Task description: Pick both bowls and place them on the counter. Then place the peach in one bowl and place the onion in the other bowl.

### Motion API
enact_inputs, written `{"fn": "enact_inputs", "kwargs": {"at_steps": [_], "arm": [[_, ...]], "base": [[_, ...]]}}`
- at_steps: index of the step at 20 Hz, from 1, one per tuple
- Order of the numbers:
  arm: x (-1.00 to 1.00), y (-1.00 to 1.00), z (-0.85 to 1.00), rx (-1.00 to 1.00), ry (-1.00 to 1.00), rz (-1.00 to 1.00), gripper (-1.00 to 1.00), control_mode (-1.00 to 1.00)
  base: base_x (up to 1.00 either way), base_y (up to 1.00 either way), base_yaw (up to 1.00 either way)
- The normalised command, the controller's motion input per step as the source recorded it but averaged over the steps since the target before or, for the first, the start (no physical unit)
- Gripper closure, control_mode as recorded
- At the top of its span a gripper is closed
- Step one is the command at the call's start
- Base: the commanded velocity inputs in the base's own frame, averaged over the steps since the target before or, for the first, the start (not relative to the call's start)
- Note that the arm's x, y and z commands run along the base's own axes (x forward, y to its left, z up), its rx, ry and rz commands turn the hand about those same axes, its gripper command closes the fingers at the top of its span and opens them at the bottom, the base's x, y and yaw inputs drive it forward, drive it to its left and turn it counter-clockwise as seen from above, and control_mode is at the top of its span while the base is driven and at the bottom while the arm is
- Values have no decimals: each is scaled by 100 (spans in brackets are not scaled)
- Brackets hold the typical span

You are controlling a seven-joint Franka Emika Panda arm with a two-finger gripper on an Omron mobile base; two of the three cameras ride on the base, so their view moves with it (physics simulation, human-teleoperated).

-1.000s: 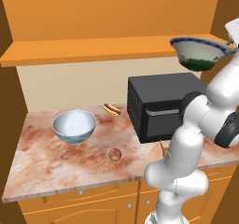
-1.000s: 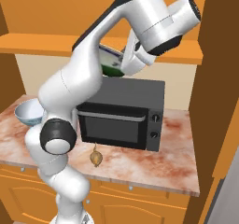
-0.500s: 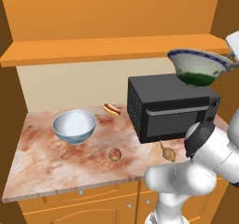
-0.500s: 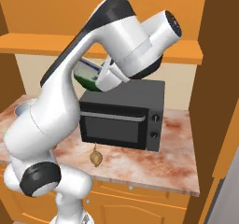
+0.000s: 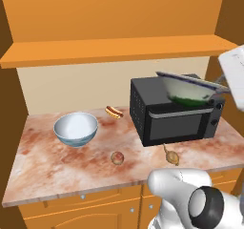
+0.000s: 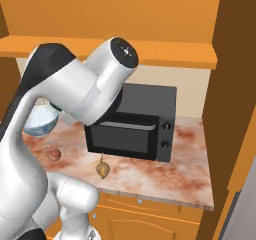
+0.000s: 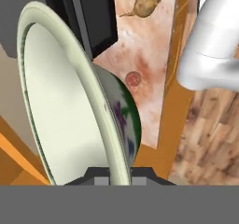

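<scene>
The wide cream bowl (image 5: 189,90) with its dark green foot hangs tilted in the air in front of the microwave's top. My gripper (image 5: 220,86) is shut on its right rim. In the hand view the cream bowl (image 7: 60,111) stands edge-on, its rim running down between my gripper (image 7: 116,175) jaws. The deep white and blue bowl (image 5: 75,128) sits upright on the marbled counter (image 5: 43,168) at the left; that bowl (image 6: 39,122) is partly behind my arm. The peach (image 5: 117,158) and the onion (image 5: 172,157) lie loose near the counter's front edge.
A black microwave (image 5: 174,112) stands on the right half of the counter. A small hot dog (image 5: 113,111) lies behind the blue bowl, near the wall. An orange wooden shelf (image 5: 109,49) runs above. A tall cabinet side (image 6: 235,99) closes off the right.
The cream bowl has come down from shelf height to the level of the microwave's top and drifted slightly left, still held. The arm has swung lower. Things on the counter stayed put.
</scene>
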Motion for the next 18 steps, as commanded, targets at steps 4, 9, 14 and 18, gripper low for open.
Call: {"fn": "enact_inputs", "kwargs": {"at_steps": [4, 9, 14, 18], "arm": [[-16, 85, -40, -20, -27, 2, 100, -100], [-6, 79, -28, -19, -26, 6, 100, -100], [-20, 67, -23, -16, -24, 15, 100, -100], [-9, 56, -21, -16, -25, 21, 100, -100]], "base": [[0, 0, 0], [0, 0, 0], [0, 0, 0], [0, 0, 0]]}}
